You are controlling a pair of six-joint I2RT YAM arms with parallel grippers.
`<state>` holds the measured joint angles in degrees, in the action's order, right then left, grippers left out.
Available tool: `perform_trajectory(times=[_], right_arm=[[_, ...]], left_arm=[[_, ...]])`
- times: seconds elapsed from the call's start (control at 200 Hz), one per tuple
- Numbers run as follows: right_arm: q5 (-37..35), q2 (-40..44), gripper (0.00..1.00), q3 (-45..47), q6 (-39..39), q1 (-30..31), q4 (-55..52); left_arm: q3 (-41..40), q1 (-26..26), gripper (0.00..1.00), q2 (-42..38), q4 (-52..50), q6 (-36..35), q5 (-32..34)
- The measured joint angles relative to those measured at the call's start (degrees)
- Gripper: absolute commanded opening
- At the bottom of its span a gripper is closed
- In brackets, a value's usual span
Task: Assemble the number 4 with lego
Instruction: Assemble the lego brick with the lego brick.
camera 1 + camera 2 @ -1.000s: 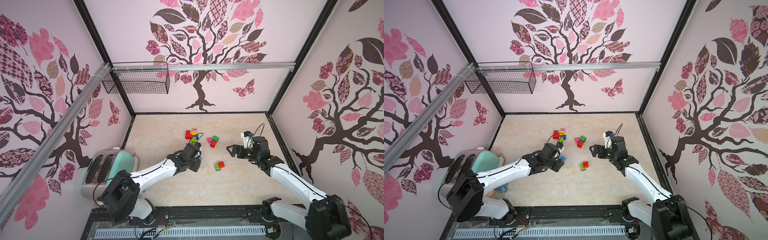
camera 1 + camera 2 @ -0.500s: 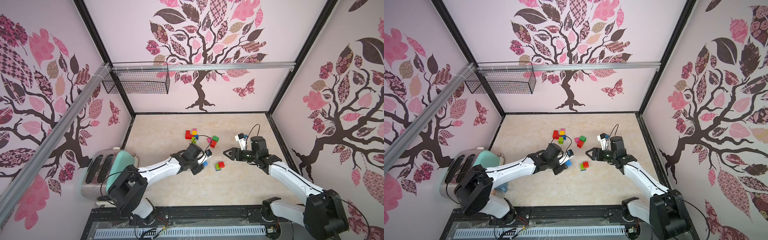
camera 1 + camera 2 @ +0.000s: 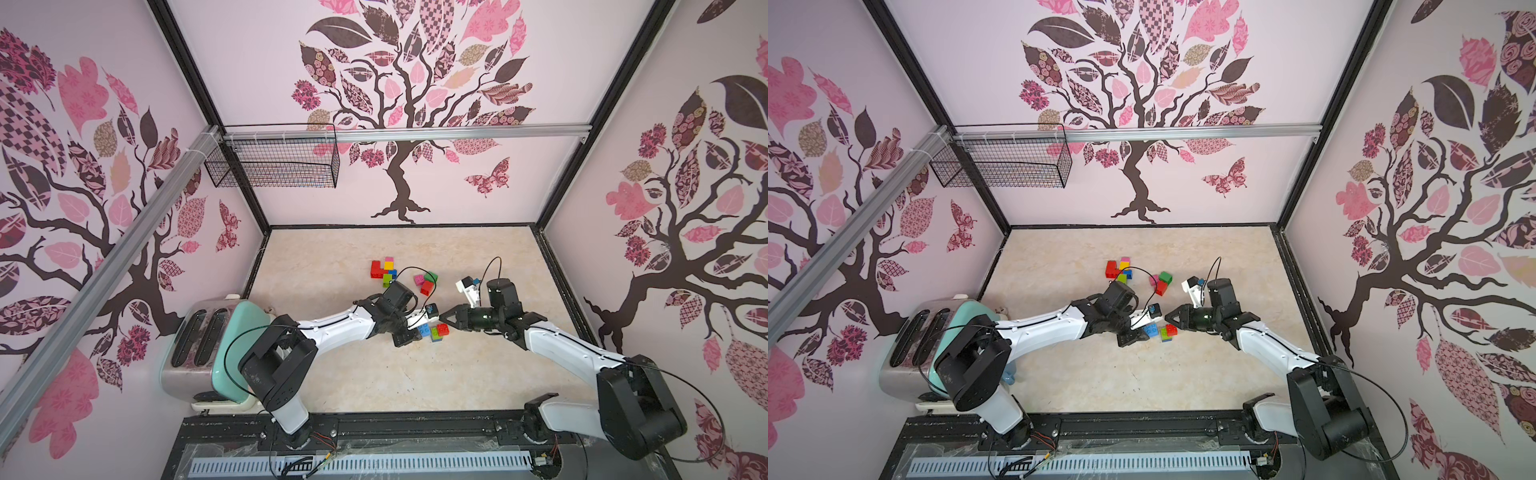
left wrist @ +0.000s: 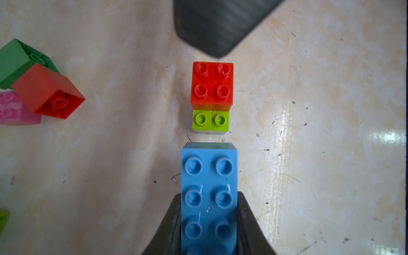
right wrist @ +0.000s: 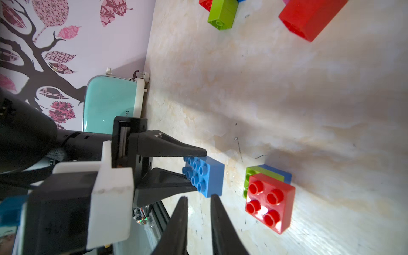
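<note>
My left gripper (image 4: 209, 195) is shut on a blue eight-stud lego brick (image 4: 209, 187), held low over the table in both top views (image 3: 424, 329) (image 3: 1150, 329). Just beyond its free end stands a small stack: a red brick (image 4: 212, 84) on a lime one (image 4: 210, 121), with blue underneath (image 5: 287, 175). My right gripper (image 5: 198, 197) hangs close above the stack (image 3: 438, 331). Its jaws are almost together, with a thin gap and nothing between them; in a top view they come to a point (image 3: 445, 314).
More lego lies farther back: a red, yellow, lime and blue cluster (image 3: 382, 268) and a pink, green and red group (image 3: 426, 282). A mint toaster (image 3: 216, 349) stands at the left wall. A wire basket (image 3: 274, 162) hangs on the back wall.
The right gripper closed from wide open and swung left over the small stack. The left arm carried the blue brick right and nearer, up to the stack.
</note>
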<state>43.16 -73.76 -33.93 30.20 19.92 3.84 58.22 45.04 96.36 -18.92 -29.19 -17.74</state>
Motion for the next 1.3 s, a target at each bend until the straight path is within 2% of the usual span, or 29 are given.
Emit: perform_trajectory(times=[0.405,1.301], right_arm=[[1.3,-5.1,0.0,0.3,2.6,2.6,4.2],[4.0,-9.6,0.0,0.9,2.9,2.6,5.6]], left_arm=[[4.1,0.3,0.0,4.2,0.0,-1.0,-2.2],[7.3,1.4,0.0,7.9,-2.2,-2.1,-1.8]])
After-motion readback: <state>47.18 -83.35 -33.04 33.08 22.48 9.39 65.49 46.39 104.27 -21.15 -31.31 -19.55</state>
